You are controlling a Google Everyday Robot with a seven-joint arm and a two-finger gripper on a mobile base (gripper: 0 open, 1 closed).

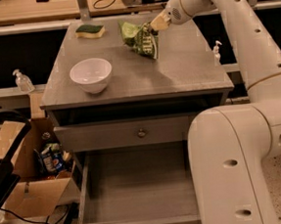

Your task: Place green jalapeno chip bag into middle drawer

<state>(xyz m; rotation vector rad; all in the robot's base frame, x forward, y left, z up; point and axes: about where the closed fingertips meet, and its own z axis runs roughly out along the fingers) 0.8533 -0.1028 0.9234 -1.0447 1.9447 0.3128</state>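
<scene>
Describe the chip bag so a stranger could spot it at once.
On the grey table top, near its back edge, the green jalapeno chip bag hangs from the gripper, right of the sponge. It alone is glossy, crumpled green with white lettering.

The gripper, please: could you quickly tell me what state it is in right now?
Gripper: closed on the top corner of the green jalapeno chip bag, over the rear of the table.
</scene>
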